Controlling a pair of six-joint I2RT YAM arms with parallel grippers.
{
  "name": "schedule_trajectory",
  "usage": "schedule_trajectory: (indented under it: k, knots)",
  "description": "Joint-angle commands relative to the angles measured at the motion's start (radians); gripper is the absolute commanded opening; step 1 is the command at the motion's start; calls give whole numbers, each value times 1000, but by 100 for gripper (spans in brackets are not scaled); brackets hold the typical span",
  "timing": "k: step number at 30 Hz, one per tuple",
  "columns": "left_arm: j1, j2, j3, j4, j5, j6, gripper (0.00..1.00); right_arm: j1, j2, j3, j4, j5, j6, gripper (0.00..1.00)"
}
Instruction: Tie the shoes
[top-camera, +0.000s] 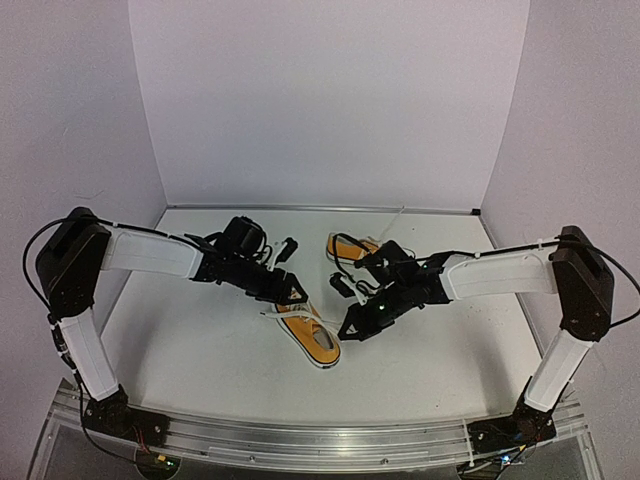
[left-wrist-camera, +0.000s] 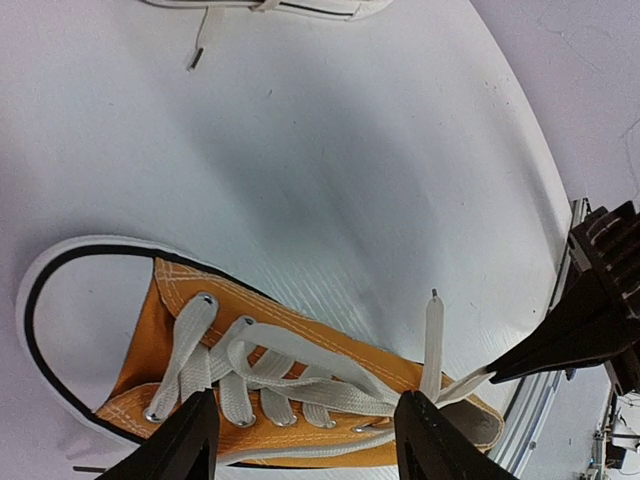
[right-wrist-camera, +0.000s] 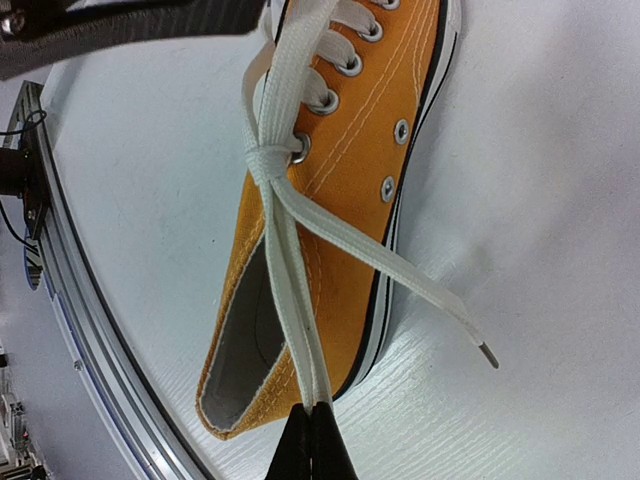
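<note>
The near shoe (top-camera: 318, 340) is orange-yellow with a white sole and stands upright between the grippers. My left gripper (left-wrist-camera: 308, 400) is open, its fingers (left-wrist-camera: 190, 440) straddling the laced eyelets of this shoe (left-wrist-camera: 330, 345) with nothing gripped. My right gripper (right-wrist-camera: 312, 412) is shut on a doubled strand of white lace (right-wrist-camera: 290, 290). That strand runs taut from a knot (right-wrist-camera: 265, 165) at the top eyelets across the shoe's opening (right-wrist-camera: 245, 350). One free lace end (right-wrist-camera: 440, 305) trails onto the table. The second shoe (top-camera: 350, 250) lies behind.
The metal rail (top-camera: 300, 435) runs along the near table edge, close to the shoe's heel (right-wrist-camera: 60, 300). White walls enclose the table on the left, the back and the right. The far shoe's sole (left-wrist-camera: 270, 6) and a loose lace tip (left-wrist-camera: 198, 50) show at the top of the left wrist view.
</note>
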Motion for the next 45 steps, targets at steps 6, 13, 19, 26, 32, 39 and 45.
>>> schedule_trajectory:
  k: [6, 13, 19, 26, 32, 39, 45]
  knots:
    - [-40, 67, 92, 0, 20, -3, 68, 3, -12, 24, 15, -7, 7, 0]
    - [-56, 80, 138, -49, -6, 29, 63, 4, -12, 22, 16, -4, 6, 0]
    - [-77, 94, 174, -93, -16, 61, 61, 4, -11, 24, 18, -5, 5, 0]
    - [-85, 113, 194, -121, -17, 73, 59, 4, -12, 24, 16, -4, 5, 0]
    - [-89, 129, 218, -167, -55, 82, 53, 4, -12, 22, 18, -2, 7, 0]
    - [-89, 109, 207, -171, -92, 79, 13, 4, -17, 12, 16, -4, 6, 0]
    - [-66, 64, 162, -139, -120, 61, 0, 3, -41, -33, 16, 2, 10, 0]
